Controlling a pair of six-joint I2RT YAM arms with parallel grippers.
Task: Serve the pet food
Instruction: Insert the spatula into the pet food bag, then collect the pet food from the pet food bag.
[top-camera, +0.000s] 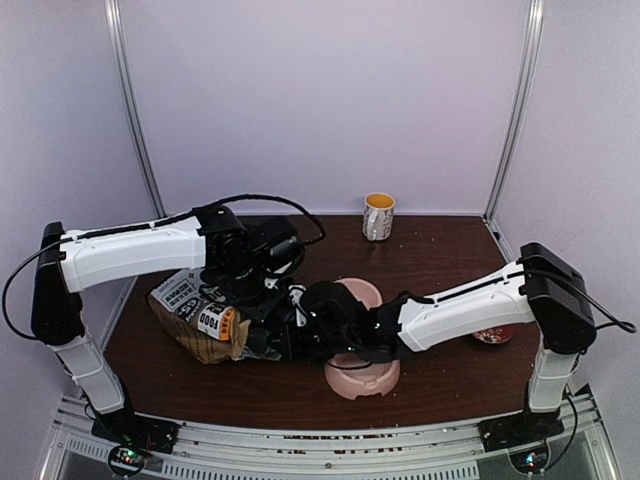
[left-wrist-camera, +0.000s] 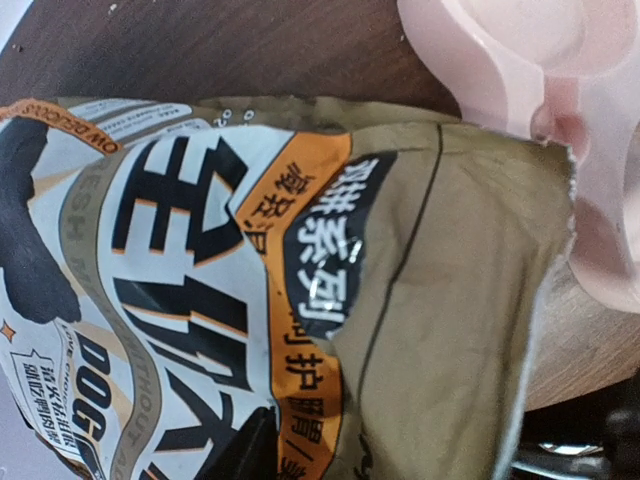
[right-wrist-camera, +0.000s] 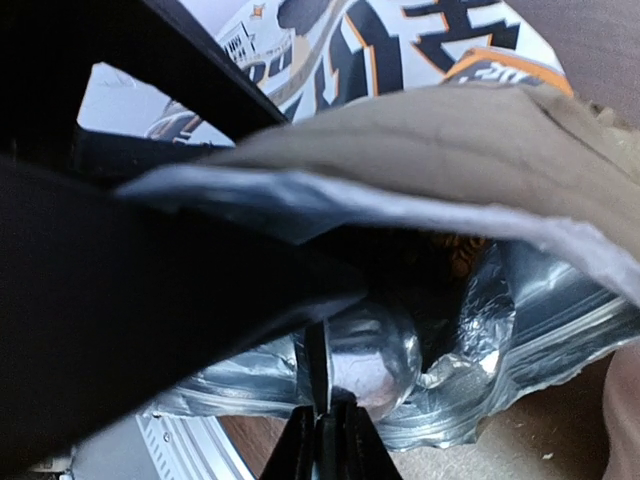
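The pet food (right-wrist-camera: 455, 255) shows only as a small orange-brown patch deep in the dark mouth of the bag (top-camera: 195, 325), at the upper right of the right wrist view. It is too dim to make out single pellets. Crinkled silver foil lining (right-wrist-camera: 560, 300) surrounds it.

The right claw (right-wrist-camera: 322, 415) sits at the bottom centre of that view, reaching into the bag's mouth. Its fingers are drawn nearly together on a thin bright metal strip (right-wrist-camera: 318, 365) that leads to a rounded shiny form. What that form is cannot be told.

The left claw (top-camera: 252, 292) hangs over the bag's upper edge at the centre left of the top view. It stands partly open, but whether it holds the bag cannot be told.

The bag is brown paper with a white, orange and black label. The left wrist view shows "DOG" at the lower left, "FRESH" along a band, "DELICIOUS" on the orange strip at the upper left, and large black Chinese characters. The top view shows "FOOD" on a white patch.

The bag's ragged mouth edge lies against the rim of the pink double bowl (left-wrist-camera: 600, 250). That bowl sits near the front edge of the brown surface (top-camera: 440, 255) at the lower centre. A mug (top-camera: 378, 216) stands well apart at the back edge. Bare surface shows between the mug and the right arm.
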